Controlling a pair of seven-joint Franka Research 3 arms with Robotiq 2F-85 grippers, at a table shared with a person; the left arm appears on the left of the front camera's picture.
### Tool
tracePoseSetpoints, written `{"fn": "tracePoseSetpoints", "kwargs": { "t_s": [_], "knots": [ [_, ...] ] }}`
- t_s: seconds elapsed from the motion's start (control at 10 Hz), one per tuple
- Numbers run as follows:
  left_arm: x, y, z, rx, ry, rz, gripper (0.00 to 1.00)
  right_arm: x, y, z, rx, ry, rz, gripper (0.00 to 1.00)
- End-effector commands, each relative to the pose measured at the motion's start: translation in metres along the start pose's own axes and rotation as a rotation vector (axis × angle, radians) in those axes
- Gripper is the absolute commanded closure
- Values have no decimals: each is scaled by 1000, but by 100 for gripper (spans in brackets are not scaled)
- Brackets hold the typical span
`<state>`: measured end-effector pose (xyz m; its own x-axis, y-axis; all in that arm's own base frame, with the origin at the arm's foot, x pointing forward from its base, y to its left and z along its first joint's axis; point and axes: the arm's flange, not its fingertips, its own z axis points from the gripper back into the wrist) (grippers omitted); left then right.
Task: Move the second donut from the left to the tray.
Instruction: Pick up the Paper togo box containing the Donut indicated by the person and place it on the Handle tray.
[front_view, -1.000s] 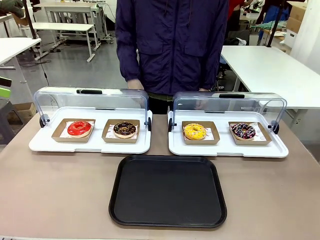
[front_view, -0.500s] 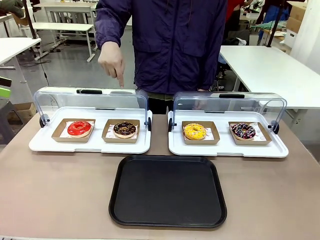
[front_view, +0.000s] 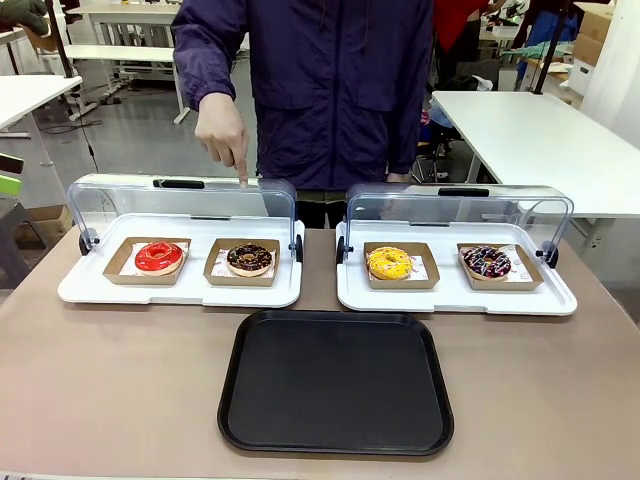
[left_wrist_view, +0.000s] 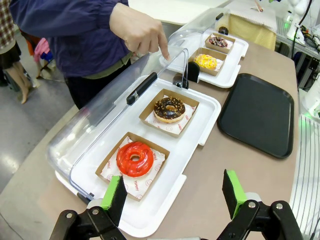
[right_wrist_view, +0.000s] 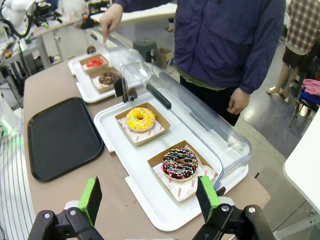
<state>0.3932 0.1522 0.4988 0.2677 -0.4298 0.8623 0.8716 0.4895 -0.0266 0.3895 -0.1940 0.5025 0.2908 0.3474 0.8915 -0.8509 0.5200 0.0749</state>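
Observation:
The second donut from the left (front_view: 249, 259), dark chocolate with nut bits, lies in a brown cardboard holder on the left white display tray, under its raised clear lid. The person's hand (front_view: 225, 132) points a finger down at the lid right behind it. The black tray (front_view: 335, 385) lies flat in front of both display trays. In the left wrist view my left gripper (left_wrist_view: 175, 195) is open over the near edge of that display tray, with the nut donut (left_wrist_view: 169, 109) and the black tray (left_wrist_view: 257, 112) beyond. My right gripper (right_wrist_view: 150, 197) is open, with nothing between its fingers.
A red-glazed donut (front_view: 159, 257) shares the left display tray (front_view: 80, 290). The right display tray (front_view: 560, 297) holds a yellow donut (front_view: 389, 263) and a sprinkled dark donut (front_view: 487, 263). Both clear lids stand tilted up at the back. The person stands at the far edge.
The person's hand has come up from their side and now points down at the left lid, behind the nut donut. The donuts and the tray have not moved.

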Motion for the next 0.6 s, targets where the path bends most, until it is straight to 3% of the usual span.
{"fn": "tracePoseSetpoints", "kwargs": {
  "t_s": [0.0, 0.5],
  "knots": [
    [0, 0, -1, -7, -7, -3, 0, 2, 0, -1, 0, -14, 10, 0],
    [0, 0, -1, -7, -7, -3, 0, 2, 0, -1, 0, -14, 10, 0]
  ]
}}
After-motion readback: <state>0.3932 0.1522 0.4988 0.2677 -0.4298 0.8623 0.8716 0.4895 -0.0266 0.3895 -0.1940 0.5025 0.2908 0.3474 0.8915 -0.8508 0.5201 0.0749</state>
